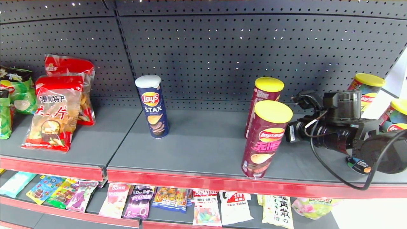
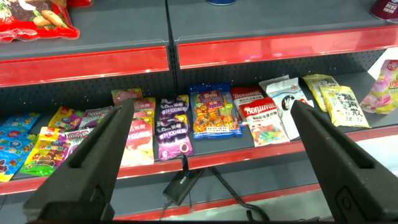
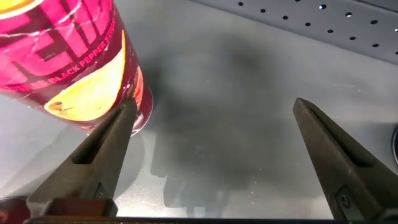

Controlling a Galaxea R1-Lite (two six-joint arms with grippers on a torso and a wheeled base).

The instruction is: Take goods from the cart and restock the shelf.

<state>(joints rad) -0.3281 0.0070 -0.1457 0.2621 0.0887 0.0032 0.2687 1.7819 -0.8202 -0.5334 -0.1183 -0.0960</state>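
Maroon card with a yellow lid: the front chip can (image 1: 266,140) stands upright at the front edge of the upper shelf (image 1: 197,143), right of centre; a second maroon can (image 1: 264,92) of the same kind stands just behind it, toward the pegboard back panel (image 1: 222,54); the right hand (image 3: 214,102) is released, its two fingers (image 3: 99,162) spread wide over bare shelf surface with nothing between them; the front chip can sits outside that gap, its base just beside the outer face of one finger, and contact between the two cannot be determined; in the head view the right arm (image 1: 334,130) lies low over the shelf, close to the right of the front chip can; a blue can (image 1: 153,108) with a white lid stands upright well apart to the left, near the joint between shelf sections; two red snack bags (image 1: 55,111) lean on the left section, one behind the other, with green bags (image 1: 16,95) beyond them; further yellow-lidded cans (image 1: 365,87) stand at the far right behind the arm; the left hand (image 2: 211,106) is also released and holds nothing, its fingers spread before the lower shelf (image 2: 280,149), where flat snack packets (image 2: 214,112) lie in a row.
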